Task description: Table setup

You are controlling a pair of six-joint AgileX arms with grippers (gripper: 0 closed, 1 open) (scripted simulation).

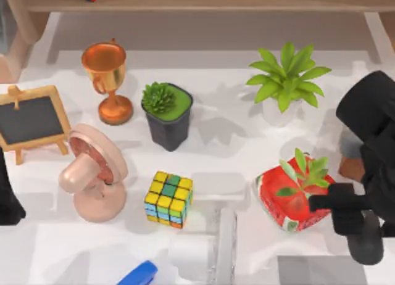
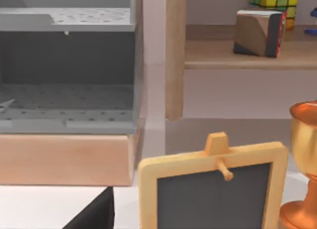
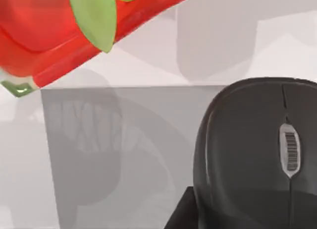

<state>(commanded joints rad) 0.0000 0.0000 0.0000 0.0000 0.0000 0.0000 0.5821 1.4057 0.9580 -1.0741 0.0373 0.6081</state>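
Right end effector (image 1: 361,232): at the lower right of the top view, holding a dark computer mouse (image 3: 257,154); the arm hides its fingers, so I cannot tell how far open it is.
Computer mouse: held by the right end effector above the edge of a grey mat (image 3: 119,154) at the lower right of the worktop (image 1: 234,137), just beside the red pot.
Red pot with green leaves (image 1: 291,195): right of centre, touching the right arm's dark body in the top view.
Left arm (image 1: 7,195): parked at the left edge of the frame, below the small chalkboard (image 1: 31,119); its end effector's state I cannot tell.
Upper left: copper trophy (image 1: 108,81), with a dark pot of green succulent (image 1: 166,115) just beside it.
Upper right: leafy plant in a white pot (image 1: 285,81).
Lower left: pink desk fan (image 1: 92,174).
Centre bottom: coloured puzzle cube (image 1: 168,198), near a blue object (image 1: 139,274) at the bottom edge.
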